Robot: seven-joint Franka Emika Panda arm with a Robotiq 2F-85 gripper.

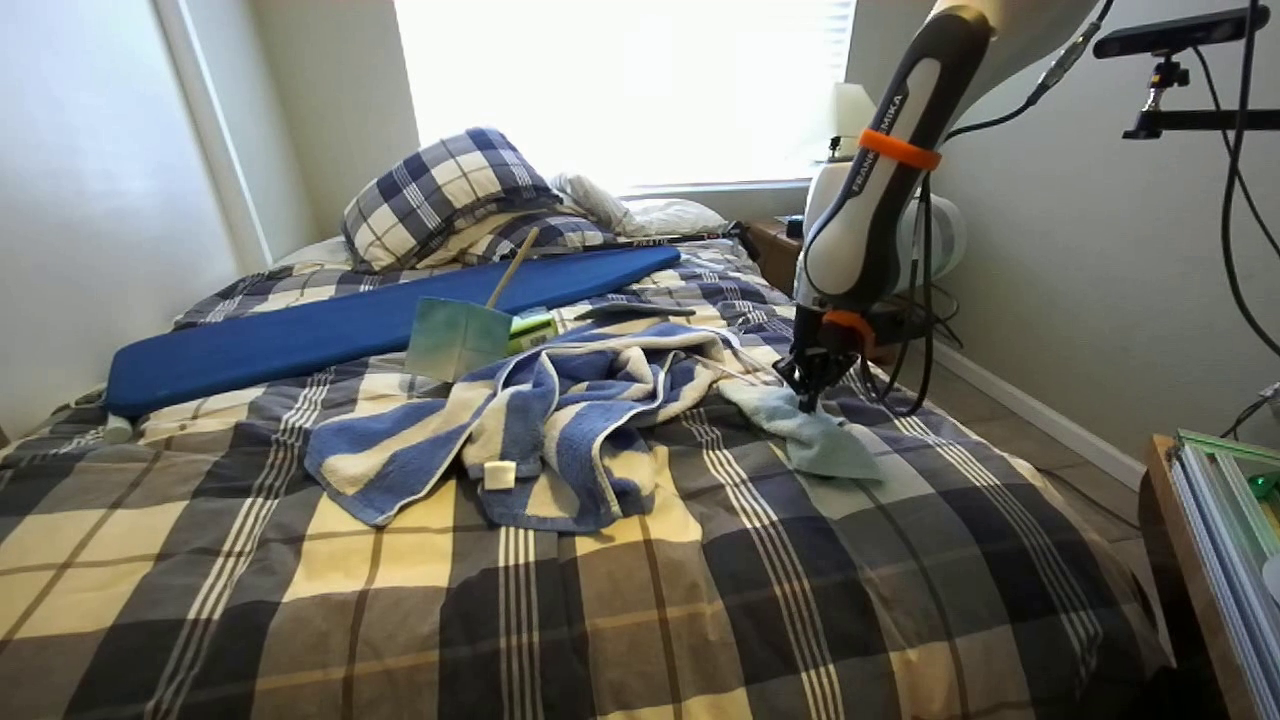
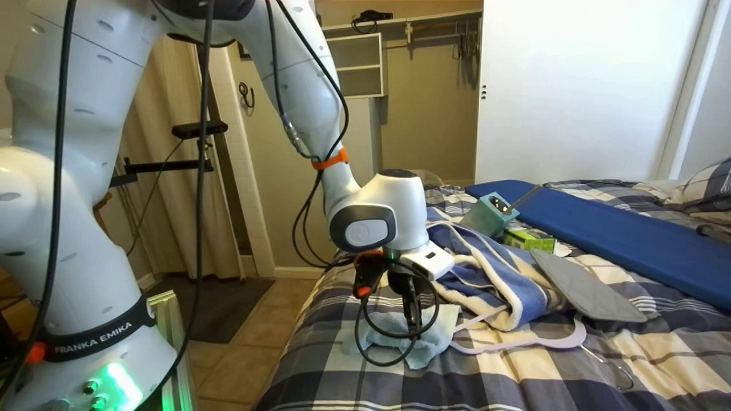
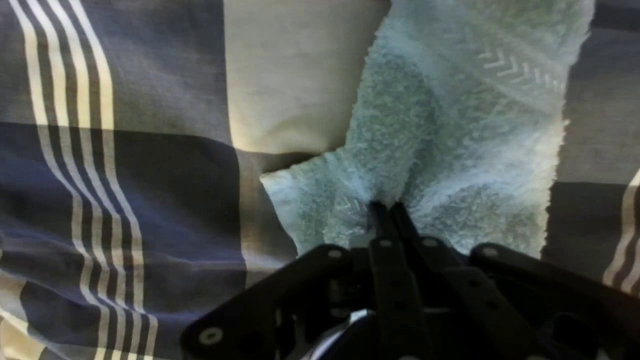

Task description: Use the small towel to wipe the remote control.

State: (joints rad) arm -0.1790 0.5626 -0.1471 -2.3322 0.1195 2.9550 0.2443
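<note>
A small light-blue towel (image 1: 805, 430) lies crumpled on the plaid bed. It also shows in an exterior view (image 2: 434, 337) and fills the middle right of the wrist view (image 3: 480, 150). My gripper (image 3: 387, 205) points down at the towel, its two fingertips close together with a fold of the cloth pinched between them. The gripper also shows above the towel in an exterior view (image 1: 808, 395); cables partly cover it in an exterior view (image 2: 412, 319). Most of the towel rests on the bed. I cannot make out a remote control in any view.
A large blue-and-white striped towel (image 1: 560, 420) lies beside the small one. A pale hanger (image 2: 531, 343), a grey flat pad (image 2: 588, 288), a green box (image 2: 529, 240), a teal box (image 1: 458, 338) with a stick and a blue ironing board (image 1: 330, 322) also lie on the bed.
</note>
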